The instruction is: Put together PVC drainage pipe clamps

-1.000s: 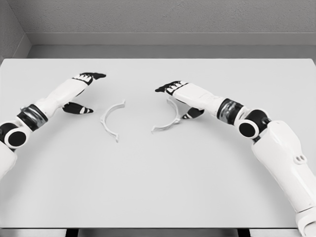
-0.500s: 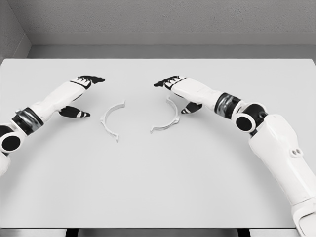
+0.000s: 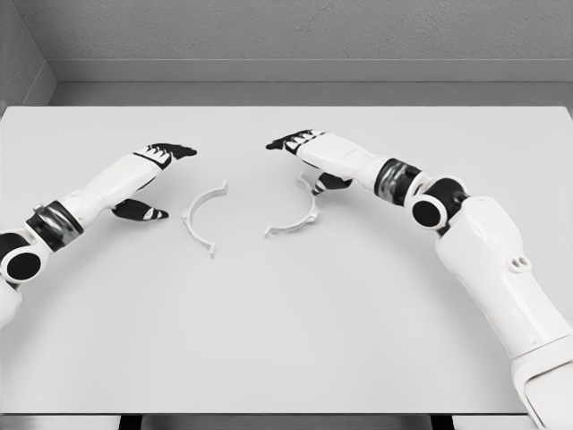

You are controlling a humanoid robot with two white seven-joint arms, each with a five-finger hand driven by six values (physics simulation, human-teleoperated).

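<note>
Left robot hand: hovering spread over the pale grey counter, holding nothing.
Right robot hand: reaching in spread, empty.
Left white plastic half-ring clamp: lying just beside the left thumb.
Right white half-ring clamp: lying beneath the right thumb; contact unclear.

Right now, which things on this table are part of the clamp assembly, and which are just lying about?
For the job:
left clamp half
right clamp half
left robot hand, open
right robot hand, open

Just lying about:
nothing besides the table
</note>
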